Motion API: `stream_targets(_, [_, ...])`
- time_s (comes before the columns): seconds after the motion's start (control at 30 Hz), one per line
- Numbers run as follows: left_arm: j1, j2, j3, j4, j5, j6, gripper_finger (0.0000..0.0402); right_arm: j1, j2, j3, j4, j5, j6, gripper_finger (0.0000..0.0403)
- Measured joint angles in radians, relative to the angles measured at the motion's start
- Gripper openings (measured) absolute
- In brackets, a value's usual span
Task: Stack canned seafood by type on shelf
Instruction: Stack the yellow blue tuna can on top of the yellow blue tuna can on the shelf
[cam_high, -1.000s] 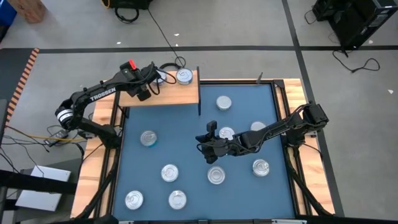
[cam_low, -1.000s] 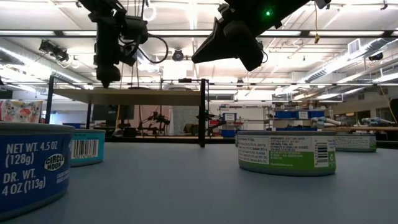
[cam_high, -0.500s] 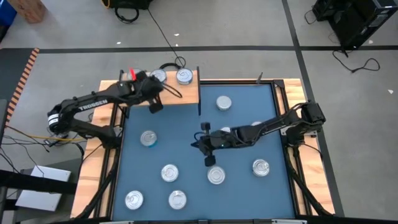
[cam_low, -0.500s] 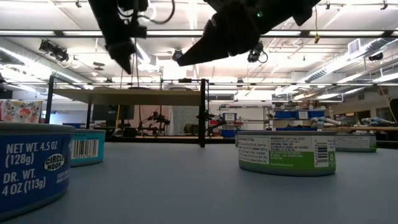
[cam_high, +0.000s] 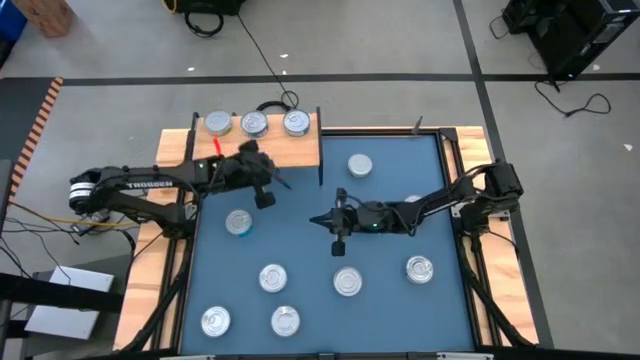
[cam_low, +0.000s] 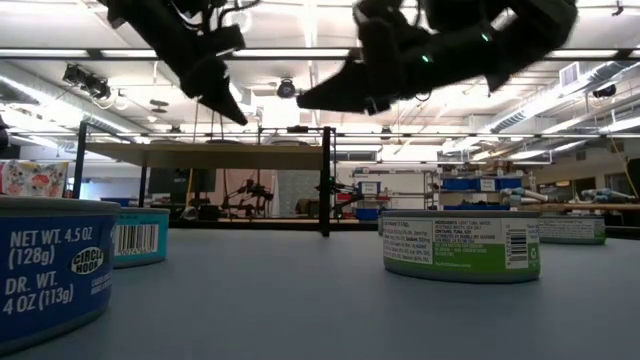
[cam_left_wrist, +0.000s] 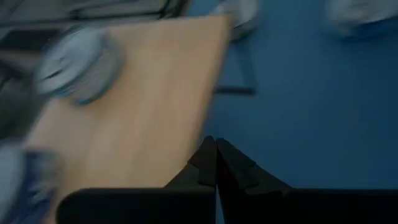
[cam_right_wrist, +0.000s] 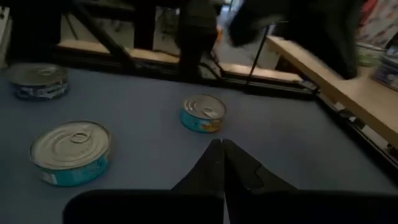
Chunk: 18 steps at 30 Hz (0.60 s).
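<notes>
- Three tins (cam_high: 253, 124) in a row on the far edge of the shelf (cam_high: 300, 152); seven or so more tins scattered over the blue table (cam_high: 300, 240).
- Left gripper (cam_high: 266, 197) clenched and empty, just off the shelf's near edge.
- Right gripper (cam_high: 338, 243) pinched closed on nothing, mid-table.
- Probably light, rigid, slick metal; best gripped across the round side wall, not the lid.
- Labels on the nearest tins clear enough to sort by type.
</notes>
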Motion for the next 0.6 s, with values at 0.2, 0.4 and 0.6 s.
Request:
stream_targets(0.2, [-0.097,0.002,-0.021,0.058,0.101,-0.080,0.0002,0.003,0.000,-0.131,0.091,0.075,-0.026,0.0004])
stream_targets(0.4, [-0.215,0.004,-0.021,0.053,0.139,-0.179,0.0002,0.006,0.000,-0.152,0.089,0.074,-0.012,0.0015])
stream_targets(0.6, [-0.315,0.022,-0.089,0.237,0.201,-0.166,0.0002,0.029,0.000,-0.151,0.070,0.069,-0.015,0.0030])
